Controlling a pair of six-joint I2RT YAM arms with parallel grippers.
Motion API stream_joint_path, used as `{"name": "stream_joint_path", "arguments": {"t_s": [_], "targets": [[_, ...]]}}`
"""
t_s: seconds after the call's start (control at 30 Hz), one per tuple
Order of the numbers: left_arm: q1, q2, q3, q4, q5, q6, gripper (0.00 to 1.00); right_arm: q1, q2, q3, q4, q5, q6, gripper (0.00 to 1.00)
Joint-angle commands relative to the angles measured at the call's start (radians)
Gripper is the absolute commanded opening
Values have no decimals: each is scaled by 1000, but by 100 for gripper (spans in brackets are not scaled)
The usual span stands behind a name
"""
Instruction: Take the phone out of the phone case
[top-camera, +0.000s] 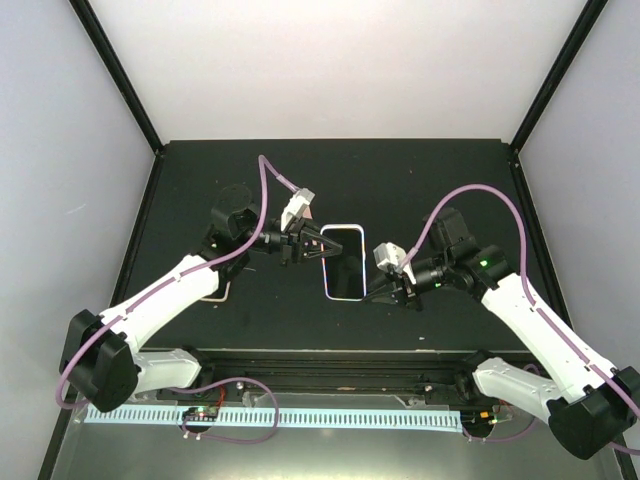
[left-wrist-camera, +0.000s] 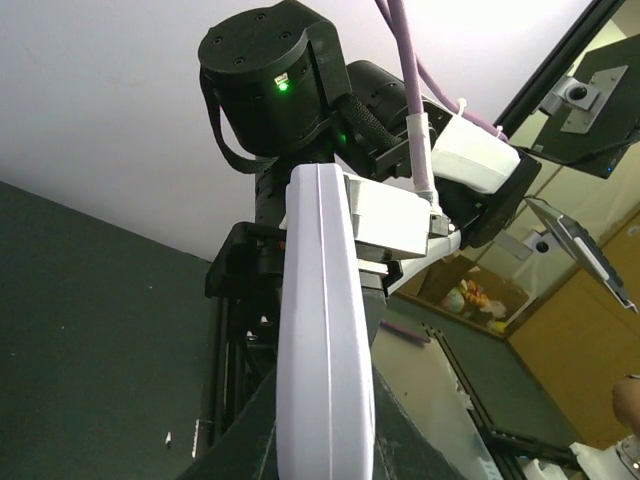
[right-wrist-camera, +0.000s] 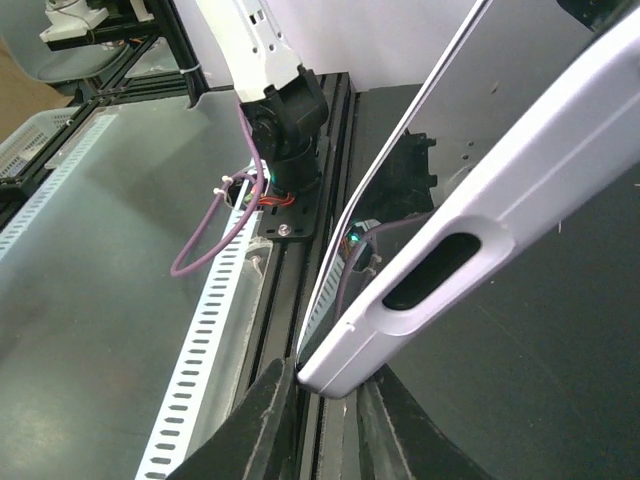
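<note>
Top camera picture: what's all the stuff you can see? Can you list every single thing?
phone case: one, whitish, middle of the table, held between both grippers
phone: one, dark screen, inside the case's rim
table: one, black, white walls around it
pale thing: one, pinkish-white, on the table, partly hidden under the left arm; can't tell what it is
slotted strip: one, pale, along the near edge
cables: two, purple, one looping along each arm
left gripper: one, black, on the case's left edge
right gripper: one, black, at the case's near right corner
</note>
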Motion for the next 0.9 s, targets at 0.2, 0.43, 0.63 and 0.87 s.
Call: {"name": "stream_joint_path", "arguments": {"t_s": [0.2,0.43,0.63,0.87], "targets": [[-45,25,45,84,124,-59,2,8,12,41,-13,127,-176,10],[-88,20,50,65,167,-43,2,9,15,43,23,262,-197,10],[-94,18,54,59,174,-39,2,7,13,37,105,289,-128,9],[-95,14,61,27,158,-12,2,-20,9,47,244,264,96,13]]}}
